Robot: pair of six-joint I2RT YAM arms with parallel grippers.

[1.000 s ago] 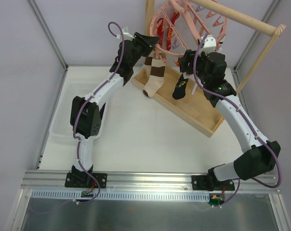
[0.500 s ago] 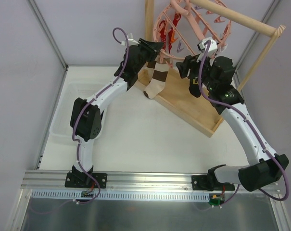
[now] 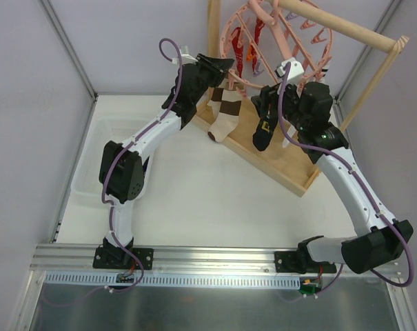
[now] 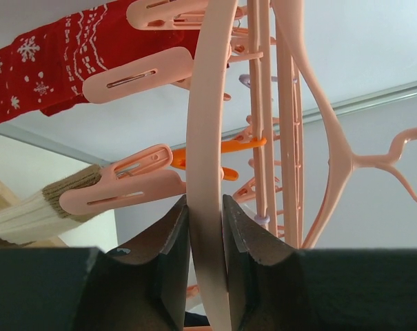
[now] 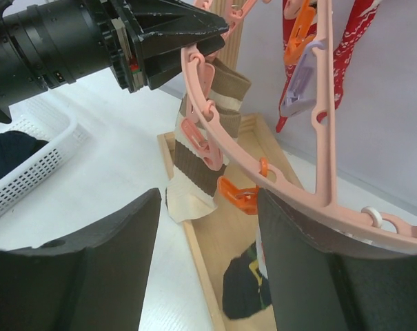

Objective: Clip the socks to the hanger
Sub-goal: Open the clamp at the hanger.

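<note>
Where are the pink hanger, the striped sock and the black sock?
pink hanger [image 4: 208,138]: left wrist view, ring rim.
striped sock [image 3: 222,125]: top view, pale foot.
black sock [image 3: 261,140]: top view, lower end.

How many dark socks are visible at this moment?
2. One dark sock hangs above the wooden tray, below the hanger. A second dark sock-like bundle lies in the white basket, seen only by the right wrist camera; more may be hidden there.

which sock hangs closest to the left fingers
The brown-and-white striped sock, clipped on the hanger right beside the left fingers; the red socks hang farther back, the dark sock by the right arm.
</note>
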